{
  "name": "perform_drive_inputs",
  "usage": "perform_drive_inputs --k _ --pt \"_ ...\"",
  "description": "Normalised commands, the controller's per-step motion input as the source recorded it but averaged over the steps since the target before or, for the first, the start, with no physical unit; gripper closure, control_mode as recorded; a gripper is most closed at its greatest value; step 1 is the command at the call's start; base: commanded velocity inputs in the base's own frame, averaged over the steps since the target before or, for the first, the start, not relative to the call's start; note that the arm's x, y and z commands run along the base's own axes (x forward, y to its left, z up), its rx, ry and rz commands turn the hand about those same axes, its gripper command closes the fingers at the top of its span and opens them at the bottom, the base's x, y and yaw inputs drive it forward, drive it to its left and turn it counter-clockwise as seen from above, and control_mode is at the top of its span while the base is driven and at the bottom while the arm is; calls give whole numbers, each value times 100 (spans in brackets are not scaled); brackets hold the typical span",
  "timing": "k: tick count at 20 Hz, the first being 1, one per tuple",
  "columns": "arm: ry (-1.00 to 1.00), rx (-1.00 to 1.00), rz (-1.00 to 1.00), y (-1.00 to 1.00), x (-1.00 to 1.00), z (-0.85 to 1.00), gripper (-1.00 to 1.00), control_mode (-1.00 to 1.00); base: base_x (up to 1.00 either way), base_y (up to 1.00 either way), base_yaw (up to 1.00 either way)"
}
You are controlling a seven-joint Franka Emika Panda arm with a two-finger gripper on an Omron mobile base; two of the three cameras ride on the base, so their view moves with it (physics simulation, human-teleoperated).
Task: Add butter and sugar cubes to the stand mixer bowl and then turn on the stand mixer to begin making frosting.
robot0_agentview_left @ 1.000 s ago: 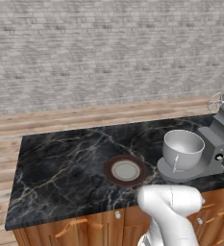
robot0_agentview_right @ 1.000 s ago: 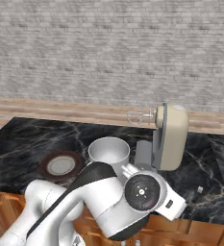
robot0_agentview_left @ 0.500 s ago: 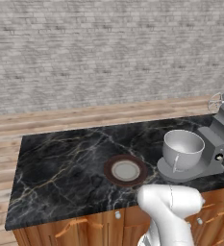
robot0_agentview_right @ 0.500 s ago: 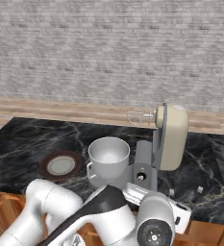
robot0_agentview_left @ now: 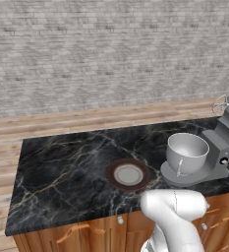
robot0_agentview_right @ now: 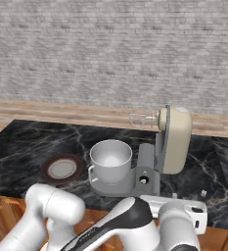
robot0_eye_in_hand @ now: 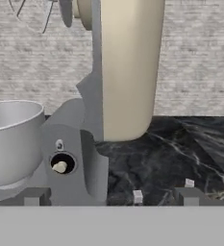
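Note:
The stand mixer rises close in front of my gripper, its beige head tilted up and the wire whisk raised clear. The jaws stand wide open and hold nothing. Left of the mixer's column the grey-white stand mixer bowl sits on the mixer's base; I also see the bowl with its handle toward the counter's front. A small knob shows on the grey column. Two white sugar cubes lie on the black marble to the mixer's right. The butter is out of view.
A round brown-rimmed plate lies on the counter left of the mixer. A grey brick wall stands behind. Wooden cabinet fronts run below the counter's front edge.
In the right base view the arm's wrist has swung lower and to the right, in front of the mixer. Mixer, bowl and plate have not moved.

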Motion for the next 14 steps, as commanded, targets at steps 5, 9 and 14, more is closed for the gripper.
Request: perform_drive_inputs --k 5,9,14 --pt "-2 -7 15 -14 44 -31 -100 -100 0 0 0" --pt "0 -4 16 -26 39 -30 -100 -100 0 0 0" --pt "0 -3 10 -44 18 -21 -100 -100 0 0 0"
